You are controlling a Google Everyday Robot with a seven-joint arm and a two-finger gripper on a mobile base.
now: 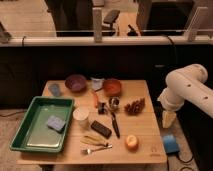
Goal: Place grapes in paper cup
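Note:
A bunch of dark reddish grapes (134, 106) lies on the wooden table (145, 132), right of centre. The white paper cup (81, 117) stands upright left of centre, beside the green tray. My gripper (168, 119) hangs pointing down off the table's right edge, to the right of the grapes and a little nearer the camera, apart from them. It holds nothing that I can see. The white arm (187, 87) rises behind it at the right.
A green tray (35, 137) with a blue sponge (55, 123) fills the left side. A purple bowl (75, 82), orange bowl (112, 87) and blue cup (55, 89) stand at the back. A carrot (95, 99), black block (101, 129), knife (115, 124), fork (95, 147) and orange (131, 142) lie between.

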